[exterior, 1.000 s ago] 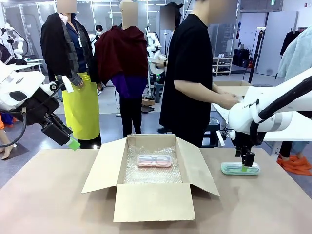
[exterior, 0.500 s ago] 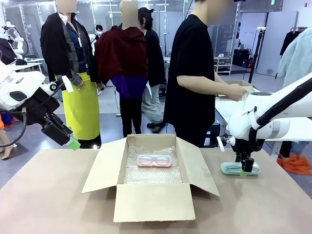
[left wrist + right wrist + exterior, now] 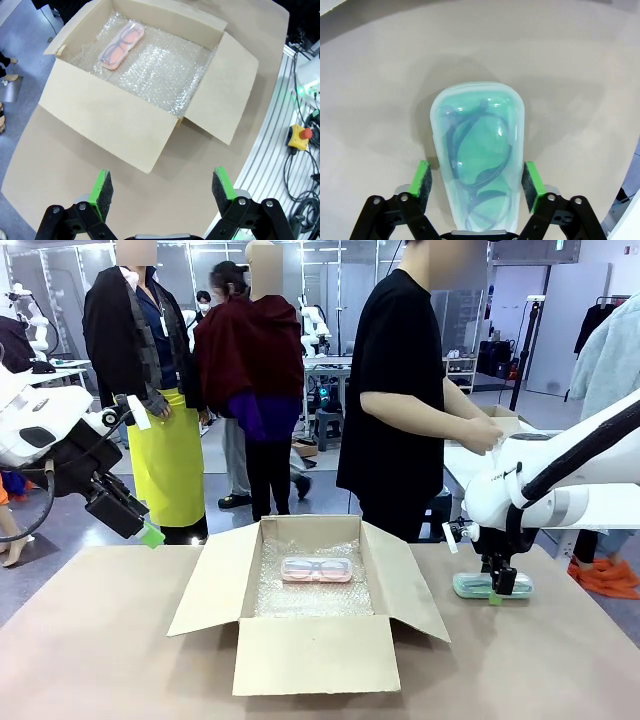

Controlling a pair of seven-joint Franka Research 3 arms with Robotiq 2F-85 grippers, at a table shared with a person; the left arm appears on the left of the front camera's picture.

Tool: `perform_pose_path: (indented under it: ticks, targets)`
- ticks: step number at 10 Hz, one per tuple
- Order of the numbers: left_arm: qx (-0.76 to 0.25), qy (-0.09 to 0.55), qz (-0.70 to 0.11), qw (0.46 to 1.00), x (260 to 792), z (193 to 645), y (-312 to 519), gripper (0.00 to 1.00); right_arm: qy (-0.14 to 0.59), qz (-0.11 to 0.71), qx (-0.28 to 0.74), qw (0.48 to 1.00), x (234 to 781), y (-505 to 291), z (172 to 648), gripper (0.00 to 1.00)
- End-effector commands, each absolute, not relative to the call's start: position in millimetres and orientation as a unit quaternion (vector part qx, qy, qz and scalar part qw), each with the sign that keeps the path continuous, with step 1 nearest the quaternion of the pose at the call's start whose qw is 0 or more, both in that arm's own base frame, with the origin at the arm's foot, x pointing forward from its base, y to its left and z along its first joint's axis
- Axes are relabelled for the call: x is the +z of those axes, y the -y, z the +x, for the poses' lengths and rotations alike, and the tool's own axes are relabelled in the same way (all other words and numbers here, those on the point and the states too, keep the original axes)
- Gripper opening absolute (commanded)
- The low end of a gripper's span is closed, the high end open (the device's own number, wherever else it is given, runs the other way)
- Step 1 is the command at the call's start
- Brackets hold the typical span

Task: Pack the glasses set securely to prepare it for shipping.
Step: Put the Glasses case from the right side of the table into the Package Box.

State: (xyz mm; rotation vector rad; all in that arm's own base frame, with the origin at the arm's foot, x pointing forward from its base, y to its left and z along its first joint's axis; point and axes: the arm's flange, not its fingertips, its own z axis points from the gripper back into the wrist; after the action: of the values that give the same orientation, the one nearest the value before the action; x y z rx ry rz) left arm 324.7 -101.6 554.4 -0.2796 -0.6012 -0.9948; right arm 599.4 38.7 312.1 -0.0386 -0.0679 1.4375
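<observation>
The mint case (image 3: pixel 470 587) lies flat on the bare counter (image 3: pixel 100 640), to the right of the box (image 3: pixel 310 650) and well clear of it. The right end effector (image 3: pixel 497 590) is down over it. In the right wrist view the case's long sides run between the two green pads (image 3: pixel 423 182), with dark-framed glasses visible through the lid. The pads sit right at its edges, but I cannot tell whether they are pinching it or only flanking it. The pink case (image 3: pixel 316 569) lies inside the open box on the bubble wrap (image 3: pixel 170 75), toward the far wall, with its long side across the box. All four flaps are folded outward. The left end effector (image 3: pixel 150 533) hangs in the air above the counter's left end, fingers spread wide and empty. A person in a black shirt (image 3: pixel 400 390) stands beyond the far edge, turned toward the right.
</observation>
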Motion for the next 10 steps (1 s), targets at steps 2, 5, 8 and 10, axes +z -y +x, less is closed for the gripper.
perform_pose_path:
  ticks: [2,5,8,10]
  targets:
    - [-0.475,0.284,-0.137,0.822,554,325,99,1.0,0.02,-0.027,0.647,0.761,314,-40,604,0.57]
    - [-0.475,0.284,-0.137,0.822,554,325,99,1.0,0.022,-0.022,0.633,0.773,326,-36,608,0.39]
    - [-0.475,0.284,-0.137,0.822,554,325,99,1.0,0.061,-0.014,0.63,0.774,391,-42,602,0.39]
    - [-0.475,0.284,-0.137,0.822,554,325,99,1.0,0.043,-0.034,0.615,0.787,437,-55,598,0.39]
